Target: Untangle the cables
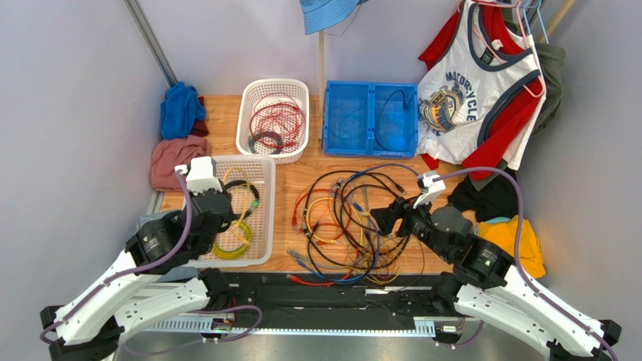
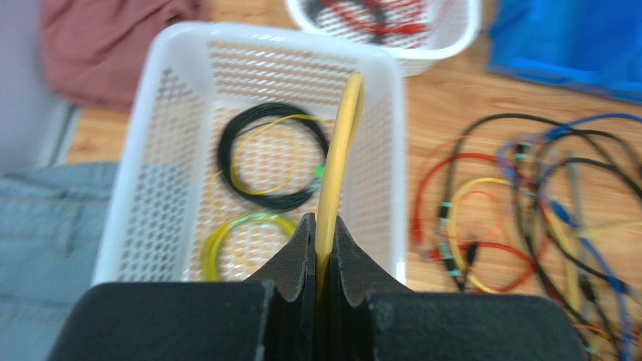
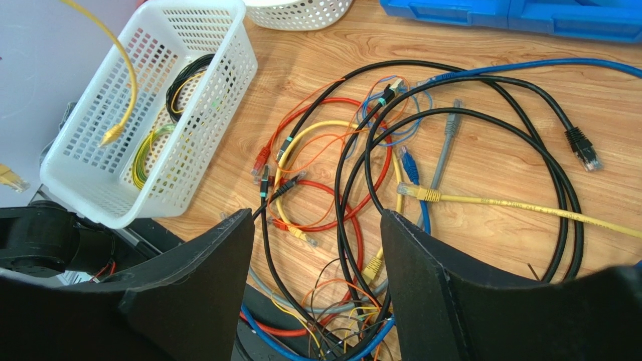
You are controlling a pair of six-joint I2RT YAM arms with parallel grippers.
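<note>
above the basket [image 2: 139,150], left tool [image 2: 322,223] pinches yellow cable [image 2: 343,128], plug [image 3: 111,137] seemingly downward.

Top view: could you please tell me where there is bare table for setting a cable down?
The table is bare in a strip between the near white basket and the cables, and in a narrow band between the cables and the blue bin. The heap itself is crowded.

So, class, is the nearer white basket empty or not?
Not empty: the nearer white basket holds a black coil and a yellow-green coil.
</note>
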